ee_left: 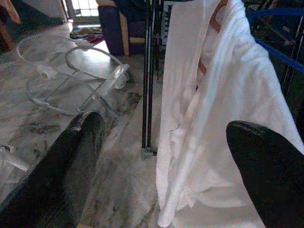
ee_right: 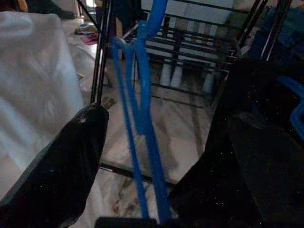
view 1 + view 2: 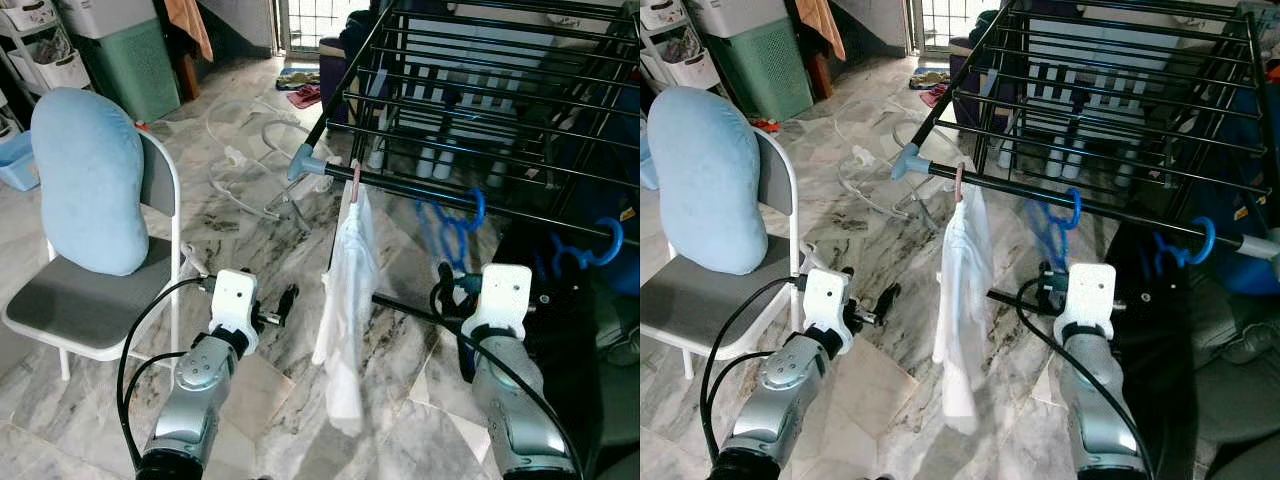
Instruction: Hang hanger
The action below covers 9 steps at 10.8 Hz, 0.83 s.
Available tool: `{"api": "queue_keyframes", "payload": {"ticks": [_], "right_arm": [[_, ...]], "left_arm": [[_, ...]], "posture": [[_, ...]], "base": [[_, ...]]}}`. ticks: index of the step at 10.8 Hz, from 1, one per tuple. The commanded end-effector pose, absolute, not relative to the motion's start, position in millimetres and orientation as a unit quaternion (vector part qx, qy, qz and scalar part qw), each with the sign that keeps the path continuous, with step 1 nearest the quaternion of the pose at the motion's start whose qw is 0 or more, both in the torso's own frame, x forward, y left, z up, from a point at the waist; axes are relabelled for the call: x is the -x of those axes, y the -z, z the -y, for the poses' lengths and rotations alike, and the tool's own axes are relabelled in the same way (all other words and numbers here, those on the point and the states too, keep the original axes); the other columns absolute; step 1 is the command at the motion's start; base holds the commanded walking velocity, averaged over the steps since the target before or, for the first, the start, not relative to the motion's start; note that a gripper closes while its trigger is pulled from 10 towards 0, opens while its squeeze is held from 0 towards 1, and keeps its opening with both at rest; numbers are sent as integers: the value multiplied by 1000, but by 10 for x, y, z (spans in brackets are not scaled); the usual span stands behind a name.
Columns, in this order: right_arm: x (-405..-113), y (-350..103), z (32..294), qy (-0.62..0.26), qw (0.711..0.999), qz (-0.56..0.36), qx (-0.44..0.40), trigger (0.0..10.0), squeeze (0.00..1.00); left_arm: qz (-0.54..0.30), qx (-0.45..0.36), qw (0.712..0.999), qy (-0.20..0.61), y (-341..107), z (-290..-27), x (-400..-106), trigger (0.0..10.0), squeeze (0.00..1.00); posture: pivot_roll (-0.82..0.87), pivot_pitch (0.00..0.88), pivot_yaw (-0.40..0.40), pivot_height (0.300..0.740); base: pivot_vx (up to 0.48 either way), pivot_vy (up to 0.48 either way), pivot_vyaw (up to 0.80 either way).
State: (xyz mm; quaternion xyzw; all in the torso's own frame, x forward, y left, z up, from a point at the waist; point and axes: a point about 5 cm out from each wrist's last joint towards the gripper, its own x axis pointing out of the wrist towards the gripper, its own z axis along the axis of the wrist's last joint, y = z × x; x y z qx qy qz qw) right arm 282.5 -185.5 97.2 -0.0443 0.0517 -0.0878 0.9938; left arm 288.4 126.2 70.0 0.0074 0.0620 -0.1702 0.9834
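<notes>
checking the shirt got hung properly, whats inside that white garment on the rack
A pinkish hanger hook rises from the white garment over the black rail. The left wrist view shows part of a hanger arm at the neck. The rest is covered by cloth.

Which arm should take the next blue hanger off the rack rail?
Right. Its open pincer already straddles the near blue hanger on the rail; the left pincer, open, faces the hung white garment.

A shirt (image 3: 345,300) hangs from the front bar of the drying rack (image 3: 480,110). To its right hang two hangers (image 3: 455,225). A chair (image 3: 90,300) with a pillow (image 3: 88,180) on it stands left.
</notes>
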Motion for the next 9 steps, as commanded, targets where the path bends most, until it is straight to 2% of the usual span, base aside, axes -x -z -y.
{"api": "queue_keyframes", "payload": {"ticks": [1,5,6,9], "right_arm": [[-2840,-1027,1845,86,994,-46,40,10000,1000],[-2867,-1047,1829,86,995,-49,27,10000,1000],[-2869,-1045,1832,85,995,-51,28,10000,1000],[-2879,-1040,1825,84,995,-52,29,10000,1000]], "left_arm": [[-63,-14,985,161,-699,-1293,-2900,10000,0],[-68,-12,985,159,-681,-1299,-2898,10000,0],[-68,-12,985,158,-680,-1302,-2899,10000,0],[-67,-12,985,158,-685,-1308,-2906,10000,0]], "posture": [[-96,58,23,740],[-94,58,22,740],[-92,57,22,740],[-91,54,23,740]], "base": [[0,0,0],[-306,0,0],[262,0,0],[-341,0,0]]}}
